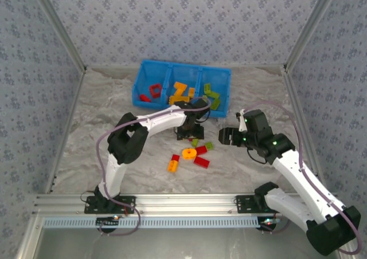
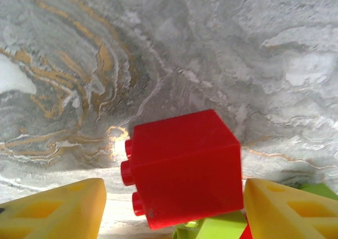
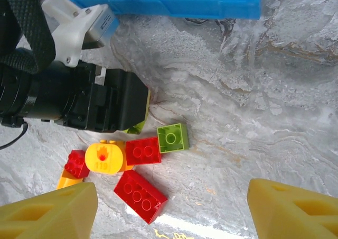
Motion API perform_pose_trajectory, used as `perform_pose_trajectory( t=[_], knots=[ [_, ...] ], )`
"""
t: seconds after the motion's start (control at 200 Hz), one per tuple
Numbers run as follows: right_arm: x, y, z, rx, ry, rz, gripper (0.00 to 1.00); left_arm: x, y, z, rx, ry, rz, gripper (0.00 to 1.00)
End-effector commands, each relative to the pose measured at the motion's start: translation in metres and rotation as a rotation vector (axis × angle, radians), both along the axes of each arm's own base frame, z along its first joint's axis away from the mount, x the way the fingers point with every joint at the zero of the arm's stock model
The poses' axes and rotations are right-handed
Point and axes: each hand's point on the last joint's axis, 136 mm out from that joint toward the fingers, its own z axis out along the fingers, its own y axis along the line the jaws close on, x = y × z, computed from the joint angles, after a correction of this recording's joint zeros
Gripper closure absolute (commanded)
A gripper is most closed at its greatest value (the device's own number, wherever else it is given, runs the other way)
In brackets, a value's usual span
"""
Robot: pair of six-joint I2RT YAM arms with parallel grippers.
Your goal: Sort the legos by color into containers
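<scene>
My left gripper (image 1: 188, 134) reaches down at the top of a small pile of legos on the table. In the left wrist view its yellow fingers (image 2: 53, 210) stand open on either side of a tilted red brick (image 2: 182, 167) that rests on a lime green brick (image 2: 219, 229). My right gripper (image 1: 225, 136) hovers open, with nothing between its fingers (image 3: 50, 212). Below it lie a green square brick (image 3: 171, 137), a red brick (image 3: 142, 151), a round yellow piece (image 3: 104, 158) and a longer red brick (image 3: 140, 195). The blue bin (image 1: 143, 75) holds red, orange-yellow and green bricks in its left, middle and right compartments.
An orange brick (image 1: 172, 165) and a small red one (image 1: 175, 157) lie at the pile's near left. The left arm's black wrist (image 3: 95, 99) sits just above the pile. The bin's front wall (image 3: 158, 3) lies beyond. Patterned walls enclose the marbled table.
</scene>
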Motion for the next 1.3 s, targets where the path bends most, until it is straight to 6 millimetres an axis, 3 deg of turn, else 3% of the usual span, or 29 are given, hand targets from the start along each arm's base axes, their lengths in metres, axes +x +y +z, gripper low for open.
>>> perform_pose_trajectory(
  t=[0.0, 0.255, 0.345, 0.435, 0.6, 0.75, 0.864, 0.984, 1.179, 1.294],
  knots=[
    [-0.005, -0.002, -0.01, -0.013, 0.029, 0.018, 0.23, 0.008, 0.0, -0.003, 0.022, -0.007, 0.02, 0.36],
    [-0.003, -0.002, -0.01, 0.0, 0.028, 0.01, 0.24, 0.014, -0.002, -0.003, 0.013, -0.028, -0.001, 0.66],
    [-0.002, -0.004, -0.009, -0.006, 0.025, -0.001, 0.24, 0.016, 0.001, 0.005, 0.013, -0.042, -0.004, 0.68],
    [0.002, -0.002, -0.002, -0.004, 0.005, 0.002, 0.25, 0.022, 0.01, 0.031, 0.01, -0.087, 0.005, 0.68],
    [0.015, 0.008, 0.016, -0.014, -0.05, 0.036, 0.26, 0.044, 0.061, 0.093, -0.006, -0.203, 0.099, 0.68],
    [0.034, 0.033, 0.029, -0.009, -0.107, 0.078, 0.26, 0.078, 0.133, 0.12, 0.004, -0.259, 0.246, 0.68],
    [0.047, 0.057, 0.038, 0.0, -0.128, 0.12, 0.26, 0.108, 0.178, 0.122, 0.009, -0.277, 0.353, 0.68],
    [0.061, 0.078, 0.046, 0.01, -0.135, 0.159, 0.25, 0.144, 0.205, 0.112, 0.002, -0.279, 0.433, 0.68],
    [0.071, 0.091, 0.042, -0.011, -0.108, 0.179, 0.25, 0.201, 0.204, 0.086, -0.038, -0.245, 0.442, 0.67],
    [0.072, 0.089, 0.04, -0.023, -0.101, 0.171, 0.25, 0.228, 0.191, 0.087, -0.073, -0.237, 0.418, 0.67]
  ],
)
